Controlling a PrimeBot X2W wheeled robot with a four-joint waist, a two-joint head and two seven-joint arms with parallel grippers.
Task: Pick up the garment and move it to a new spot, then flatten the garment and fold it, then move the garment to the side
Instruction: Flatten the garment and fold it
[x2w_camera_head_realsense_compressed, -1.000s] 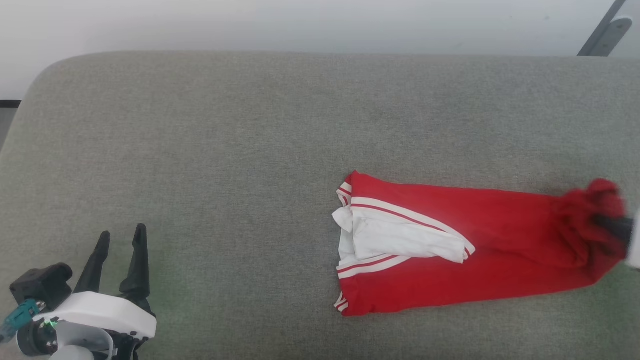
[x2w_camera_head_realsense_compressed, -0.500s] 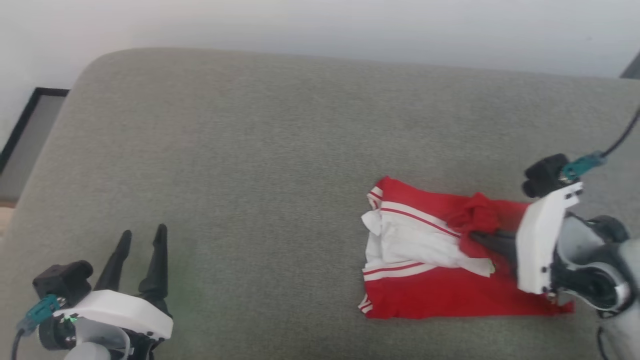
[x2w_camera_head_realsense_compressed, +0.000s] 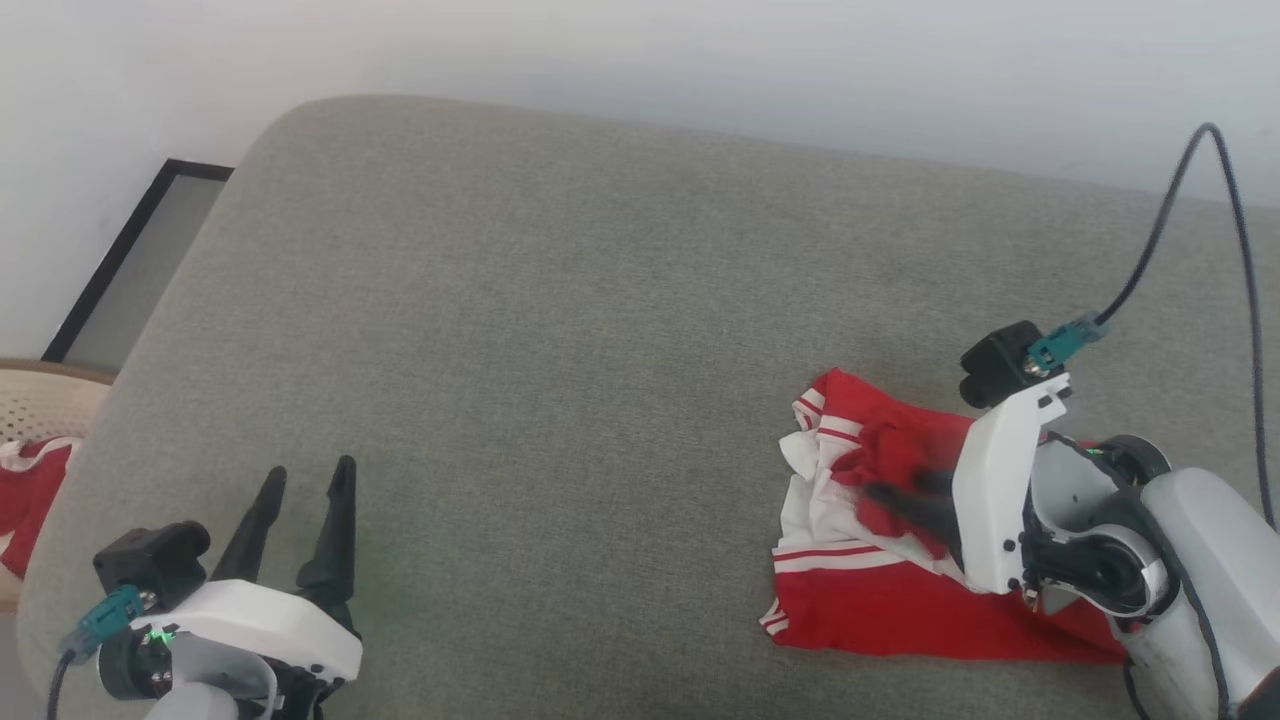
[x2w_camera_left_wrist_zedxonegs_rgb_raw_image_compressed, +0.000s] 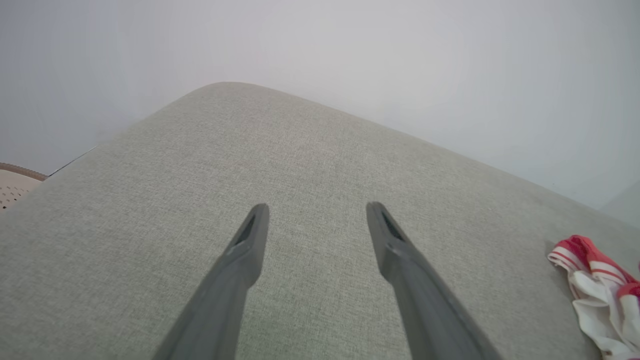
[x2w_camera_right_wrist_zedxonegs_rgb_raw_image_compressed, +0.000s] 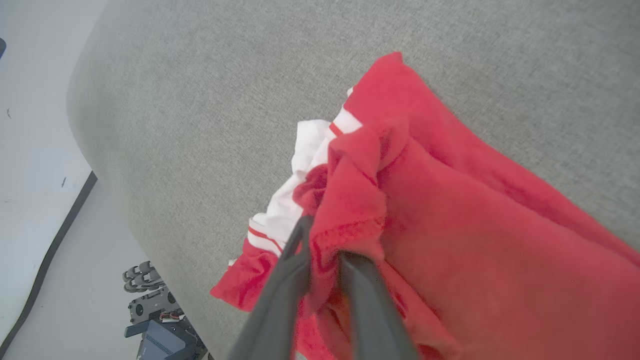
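Red fabric garment (x2w_camera_head_realsense_compressed: 900, 610): lying on grey woven cushion (x2w_camera_head_realsense_compressed: 550, 350).
Right gripper (x2w_camera_right_wrist_zedxonegs_rgb_raw_image_compressed: 325, 239): jaws straddling a fold; clamping, we cannot tell.
Left gripper (x2w_camera_left_wrist_zedxonegs_rgb_raw_image_compressed: 316, 206): jaws standing apart.

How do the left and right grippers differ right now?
The left gripper has jaws wide apart, nothing between them; the right gripper has jaws partly open, straddling a fold of the garment; whether it is clamping, we cannot tell. Left is over bare grey cushion, away from the garment; right is on it. Shared: two long dark fingers each.

Bright even light, soft shadows, slight blur, wide-angle wrist distortion
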